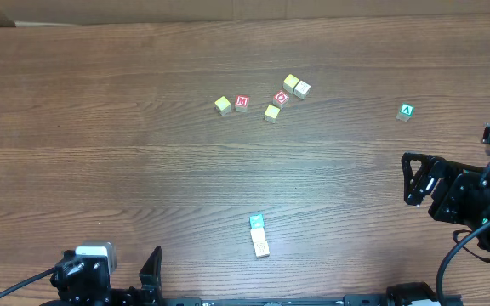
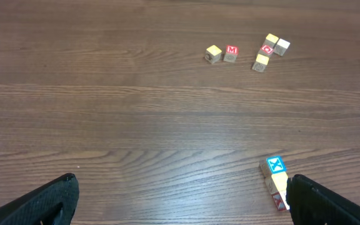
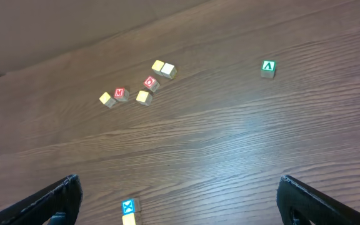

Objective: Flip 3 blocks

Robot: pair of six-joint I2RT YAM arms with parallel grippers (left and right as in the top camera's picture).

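The counter (image 1: 100,127) is smooth brown wood-grain with a faint sheen, the blocks (image 1: 271,112) toward 12 o'clock pale matt wood with painted faces, the right hand (image 1: 410,178) at 3 o'clock matt black plastic.

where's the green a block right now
In the overhead view, the green A block sits alone toward the right, well right of the red O cube and beyond the right gripper.
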